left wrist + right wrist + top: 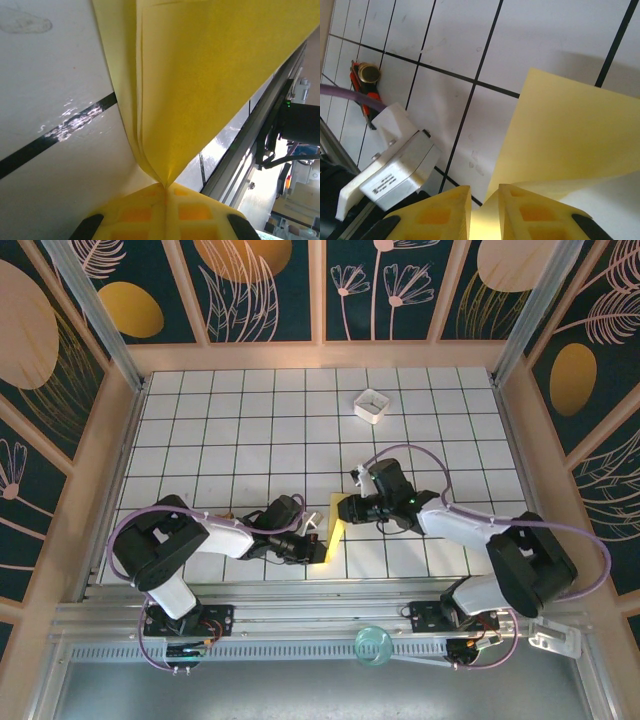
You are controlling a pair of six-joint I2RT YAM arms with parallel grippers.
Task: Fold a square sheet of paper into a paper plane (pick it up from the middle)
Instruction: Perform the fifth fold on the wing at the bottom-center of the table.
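On the left side of the desk, the left arm lies low over the white tiles and reaches toward the middle. Its left gripper is near the front edge of the desk, at the lower corner of the yellow sheet of paper. In the left wrist view the two yellow fingers are pressed together and they pinch the paper between them. From this pinch the paper rises in folded layers, with one sharp crease in the middle. Under it you see the white surface with a black grid line.

The sheet is in the middle of the desk, close to the front, between the two grippers. It does not lie flat: it is narrow and stands up from the tiles.

The right gripper is at the upper end of the sheet and just beside it, and the right arm comes in from the right side. In the right wrist view its yellow fingers stand a little apart, with a narrow gap, and an edge of the paper goes into this gap. I cannot tell if the fingers really press on the paper or only stand around it. Beyond the fingers a flap of the sheet is lifted over the tiles and throws a shadow.

Farther to the right and to the back, well apart from the paper, a small white box stands on the desk.
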